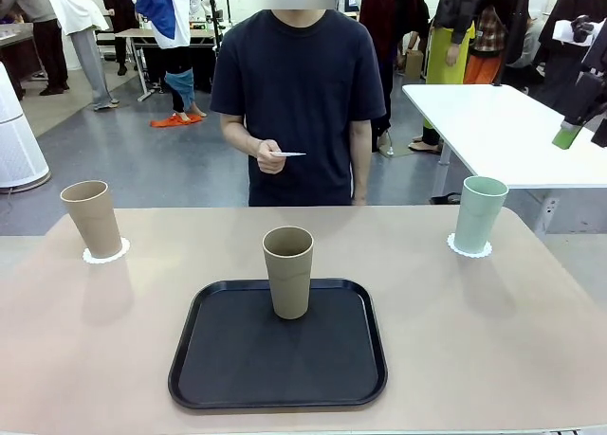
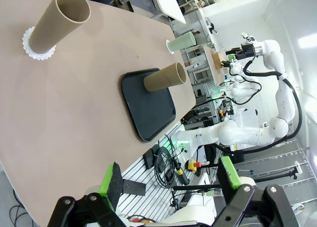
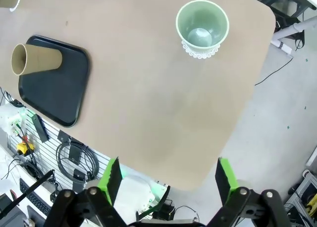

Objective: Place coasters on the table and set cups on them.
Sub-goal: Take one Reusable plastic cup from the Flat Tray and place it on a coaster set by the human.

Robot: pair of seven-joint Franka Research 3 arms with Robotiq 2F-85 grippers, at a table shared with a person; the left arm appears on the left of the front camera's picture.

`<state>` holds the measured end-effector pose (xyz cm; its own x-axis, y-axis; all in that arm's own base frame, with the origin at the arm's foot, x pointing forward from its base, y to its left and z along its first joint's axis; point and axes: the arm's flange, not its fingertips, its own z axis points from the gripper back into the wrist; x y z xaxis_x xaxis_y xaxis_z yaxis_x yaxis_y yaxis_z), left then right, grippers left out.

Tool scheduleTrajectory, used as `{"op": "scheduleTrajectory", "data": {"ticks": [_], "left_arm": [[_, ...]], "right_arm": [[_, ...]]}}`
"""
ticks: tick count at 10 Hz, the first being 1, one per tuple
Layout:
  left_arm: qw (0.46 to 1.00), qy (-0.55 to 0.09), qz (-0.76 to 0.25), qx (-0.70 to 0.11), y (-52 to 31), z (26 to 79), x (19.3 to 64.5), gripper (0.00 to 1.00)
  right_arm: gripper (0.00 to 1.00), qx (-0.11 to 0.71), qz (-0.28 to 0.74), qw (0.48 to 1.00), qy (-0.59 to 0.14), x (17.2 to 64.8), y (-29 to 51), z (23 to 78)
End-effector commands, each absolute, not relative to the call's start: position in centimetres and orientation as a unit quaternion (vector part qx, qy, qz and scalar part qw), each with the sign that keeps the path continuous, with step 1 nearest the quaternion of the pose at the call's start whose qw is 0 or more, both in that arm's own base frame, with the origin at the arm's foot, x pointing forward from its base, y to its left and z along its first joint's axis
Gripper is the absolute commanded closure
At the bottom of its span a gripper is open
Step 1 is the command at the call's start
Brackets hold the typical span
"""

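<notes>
While a person stands at the far side with a thin white coaster [image 1: 293, 154] held flat in one hand [image 1: 269, 155], all three cups are upright on the beige table [image 1: 493, 340].

First tan cup [image 1: 92, 217]: near the far left corner, centred on a scalloped white coaster [image 1: 105, 256] whose edge shows around its base.

Mint green cup [image 1: 480, 214]: near the far right corner, on its own lacy coaster [image 1: 469, 249]. From above in the right wrist view, nothing can be seen inside it.

Second tan cup [image 1: 288, 271]: standing directly on the black tray [image 1: 278, 364], middle of the tray's far side. The tray lies flat at the table's near centre, between the other two cups and well apart from both.

Left gripper [image 2: 170, 180]: green-padded fingers spread wide, nothing between them, held up off the table, well apart from every cup.

Right gripper [image 3: 168, 180]: fingers likewise wide apart, gripping nothing, high above the table's near right edge, with the mint green cup well beyond the fingertips.
</notes>
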<state>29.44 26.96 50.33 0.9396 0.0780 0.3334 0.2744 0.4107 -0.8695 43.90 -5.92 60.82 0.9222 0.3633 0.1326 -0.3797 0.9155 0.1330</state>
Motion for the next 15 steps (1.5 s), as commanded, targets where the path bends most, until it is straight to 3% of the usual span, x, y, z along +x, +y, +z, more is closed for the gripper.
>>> {"op": "scheduleTrajectory", "data": {"ticks": [1,15], "left_arm": [[0.820,-0.165,-0.054,-0.545,27.01,50.68,29.33,0.00],[0.820,-0.165,-0.054,-0.545,27.01,50.68,29.33,0.00]], "right_arm": [[0.00,0.076,0.188,0.977,-0.058,43.51,-6.13,61.36],[0.00,0.078,0.190,0.977,-0.059,43.58,-6.12,61.35]]}}
